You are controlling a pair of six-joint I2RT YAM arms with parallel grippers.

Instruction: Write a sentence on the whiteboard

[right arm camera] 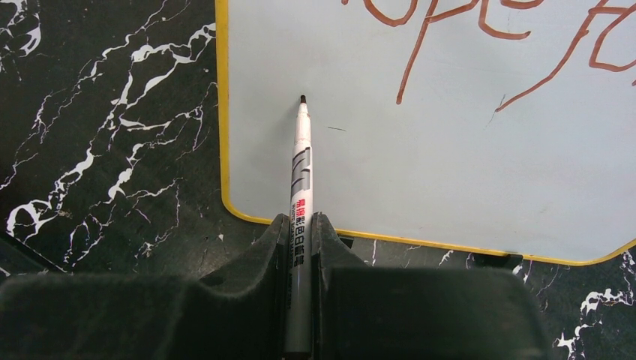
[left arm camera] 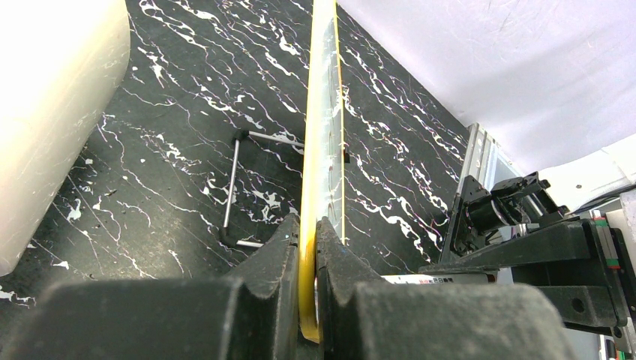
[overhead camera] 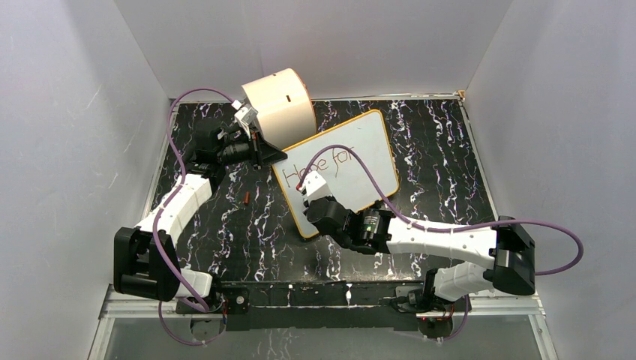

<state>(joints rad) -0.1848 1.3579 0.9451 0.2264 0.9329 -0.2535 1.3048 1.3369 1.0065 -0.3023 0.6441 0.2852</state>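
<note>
The whiteboard point(overhead camera: 367, 146), white with a yellow-orange rim, stands tilted on the black marble table, with the sentence point(overhead camera: 324, 161) reading "Hope for" in red-brown along its top line. My left gripper point(overhead camera: 268, 155) is shut on the board's upper-left corner; the left wrist view shows the rim point(left arm camera: 309, 300) pinched between the jaws of that gripper point(left arm camera: 308, 221). My right gripper point(right arm camera: 301, 219) is shut on a white marker point(right arm camera: 301, 172). The marker's tip point(right arm camera: 303, 99) sits at the board point(right arm camera: 420, 172) below the "H", near the left rim; whether it touches I cannot tell.
A cream drum point(overhead camera: 281, 105) stands behind the board's upper-left corner. A small red-brown cap point(overhead camera: 247, 198) lies on the table left of the board. A bent metal wire stand point(left arm camera: 232, 187) lies behind the board. White walls enclose the table; purple cables loop over both arms.
</note>
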